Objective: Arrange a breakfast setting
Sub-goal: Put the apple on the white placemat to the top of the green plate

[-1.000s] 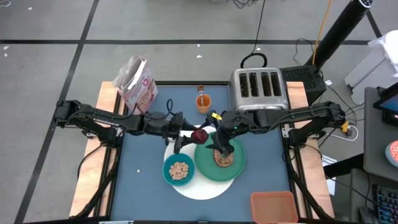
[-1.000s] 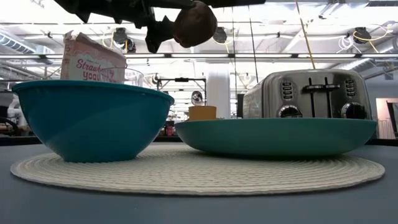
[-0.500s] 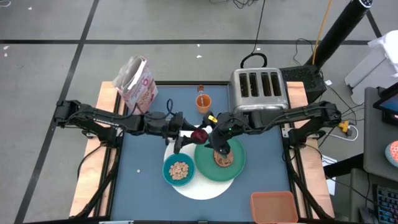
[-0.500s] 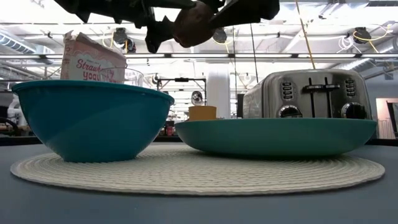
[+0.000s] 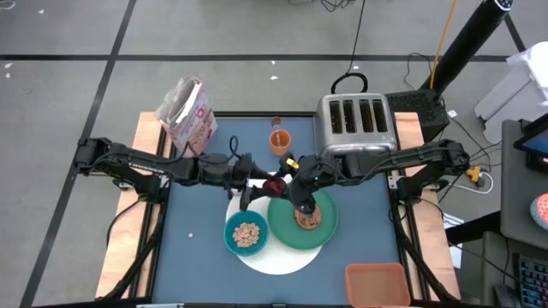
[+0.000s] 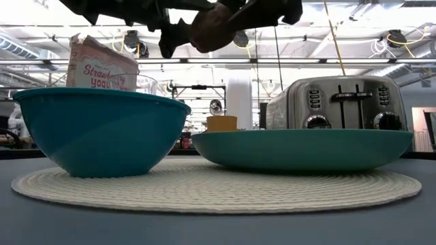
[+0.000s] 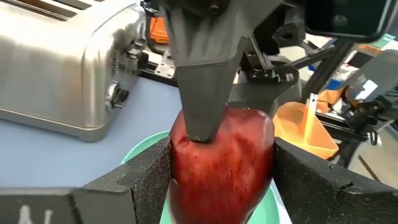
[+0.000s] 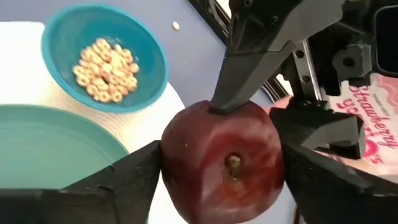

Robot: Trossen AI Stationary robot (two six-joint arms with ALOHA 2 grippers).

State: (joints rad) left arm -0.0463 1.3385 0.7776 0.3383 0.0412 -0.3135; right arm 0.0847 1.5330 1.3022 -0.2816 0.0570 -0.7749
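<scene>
The dark-red fruit hangs in the air over the far edge of the round white mat, and both grippers are shut on it. My left gripper reaches in from the left and my right gripper from the right. On the mat stand the teal bowl, which holds cereal, and the green plate, which carries the brown ring bread. The orange cup stands farther back. The low view shows the fruit high above the bowl and the plate. The spoon stands in the orange cup. My left gripper pinches the fruit between its two fingers, one on each of two opposite sides. The fingers come level from the table's left. The fruit is lifted clear of the mat. My right gripper has its two fingers on two other opposite sides of the fruit, crosswise to the left gripper's fingers. It comes from the table's right, and the fruit's stem end faces its wrist. One of its fingers lies on the fruit's surface.
The silver toaster stands at the back right and a pink cereal bag at the back left. An orange tray lies at the near right corner. The blue table top is bare at the near left.
My right gripper has closed on the fruit held by my left gripper, and now has it between its fingers. My left gripper and the fruit have stayed where they were.
</scene>
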